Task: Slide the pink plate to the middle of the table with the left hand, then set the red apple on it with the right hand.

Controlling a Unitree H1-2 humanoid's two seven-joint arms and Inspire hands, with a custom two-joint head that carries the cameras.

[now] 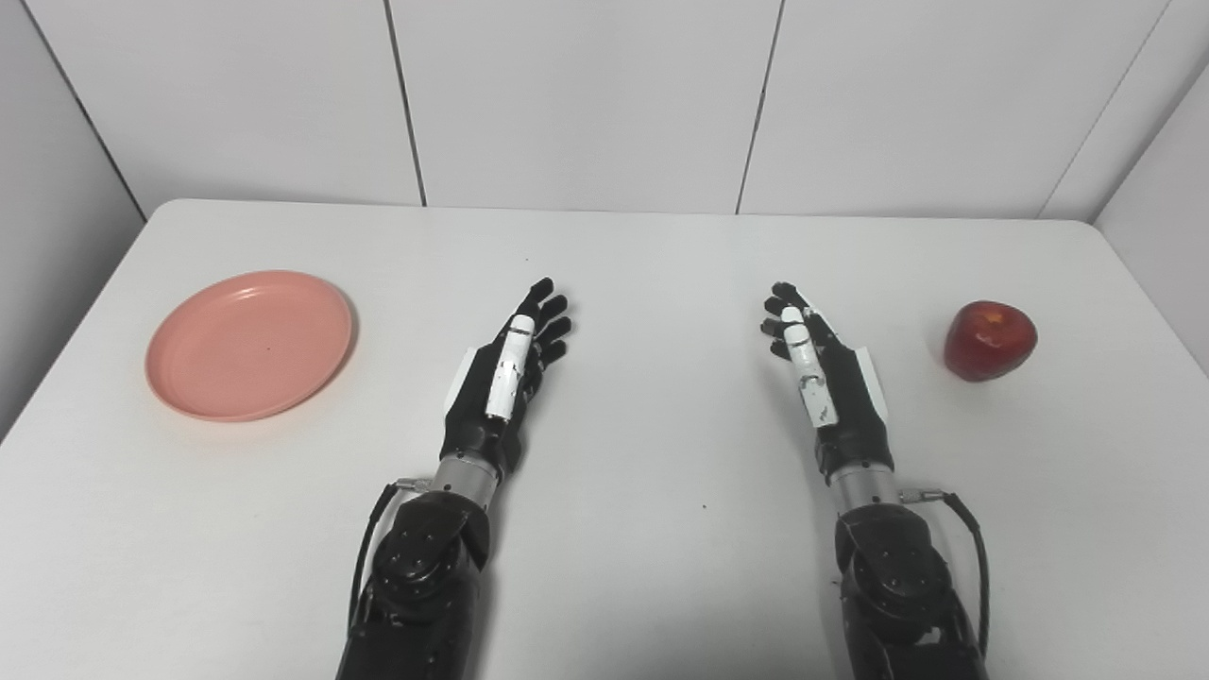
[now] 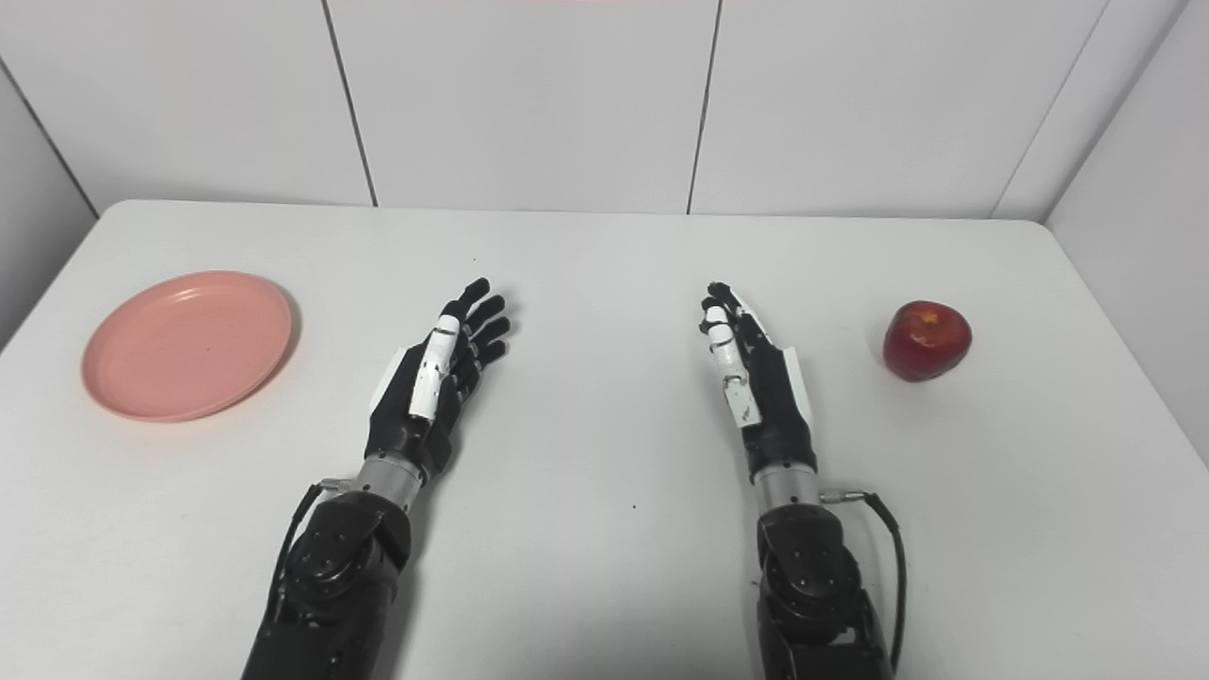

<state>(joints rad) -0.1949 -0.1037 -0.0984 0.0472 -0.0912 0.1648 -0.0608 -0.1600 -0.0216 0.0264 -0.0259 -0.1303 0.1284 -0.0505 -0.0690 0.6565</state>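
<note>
Left eye view: the pink plate (image 1: 248, 345) sits far left on the white table (image 1: 623, 472), the red apple (image 1: 989, 340) far right. The left hand (image 1: 505, 373) and right hand (image 1: 822, 373) lie between, fingers spread, empty, probably staged for starting.

We looked down from head height over the near edge of the table (image 1: 623, 567), facing its far edge and the white panelled wall (image 1: 586, 94) behind it. Our two views sat side by side; the right one stood a little further right, so everything lay shifted leftward in it. Both took in almost the same scene: the whole tabletop from the pink plate (image 1: 248, 344) at the left to the red apple (image 1: 989, 340) at the right. Both arms entered from the bottom edge, the left hand (image 1: 505, 378) and right hand (image 1: 824, 373) lying in the near middle.
</note>
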